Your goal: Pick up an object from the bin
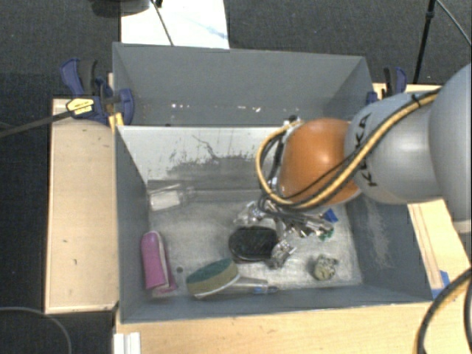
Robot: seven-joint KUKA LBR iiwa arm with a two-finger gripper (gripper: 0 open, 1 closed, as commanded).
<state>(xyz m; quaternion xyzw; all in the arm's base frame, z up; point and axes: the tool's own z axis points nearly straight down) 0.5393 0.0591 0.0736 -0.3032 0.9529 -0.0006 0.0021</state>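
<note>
My gripper (269,234) is low in the bin's front middle, under the arm's orange cover. Its metal fingers (283,252) stand open, one behind and one in front of the right end of a black oval thing (251,244) that lies on the bin floor. A small green and blue thing (325,225) lies just right of the gripper. A crumpled pale lump (324,267) sits further to the front right.
A pink cylinder (154,261) lies at the front left, with a green and yellow sponge (212,276) beside it near the front wall. A clear plastic piece (167,196) rests at the back left. The arm covers the bin's right side.
</note>
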